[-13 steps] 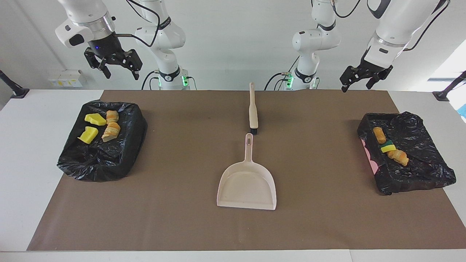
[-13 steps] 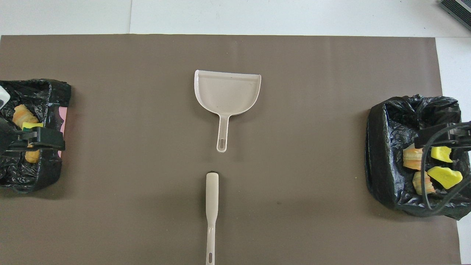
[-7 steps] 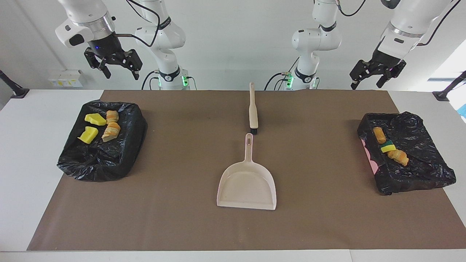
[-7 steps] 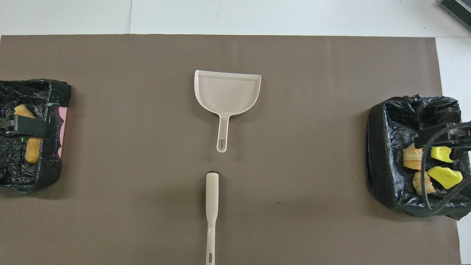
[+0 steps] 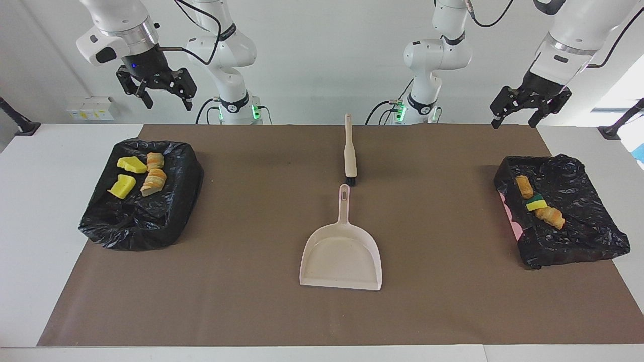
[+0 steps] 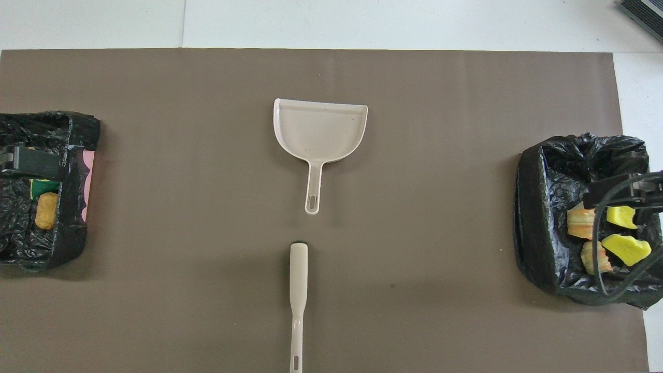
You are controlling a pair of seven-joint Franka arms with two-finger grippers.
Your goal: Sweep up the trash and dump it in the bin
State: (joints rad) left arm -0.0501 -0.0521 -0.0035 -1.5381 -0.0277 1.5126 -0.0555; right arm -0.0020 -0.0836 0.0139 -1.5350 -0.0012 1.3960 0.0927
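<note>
The trash lies in two black-bagged bins. The bin (image 5: 151, 226) at the right arm's end holds yellow sponge chunks (image 5: 121, 186) and bread-like lumps (image 5: 154, 181). The bin (image 5: 583, 236) at the left arm's end holds two orange-brown lumps (image 5: 551, 217) and a yellow-green sponge (image 5: 536, 203). A beige dustpan (image 5: 342, 256) lies mid-mat, with the brush (image 5: 349, 153) nearer to the robots, bristles toward the pan's handle. My right gripper (image 5: 168, 103) hangs open high over its bin. My left gripper (image 5: 514, 118) hangs open high at the left arm's end, holding nothing.
A brown mat (image 5: 251, 301) covers most of the white table. In the overhead view the dustpan (image 6: 321, 129) and brush (image 6: 298, 280) line up along the middle, and a cable from the right arm crosses its bin (image 6: 538, 207).
My left gripper has risen and drawn toward the left arm's end of the table. The right gripper, bins, dustpan and brush have not moved.
</note>
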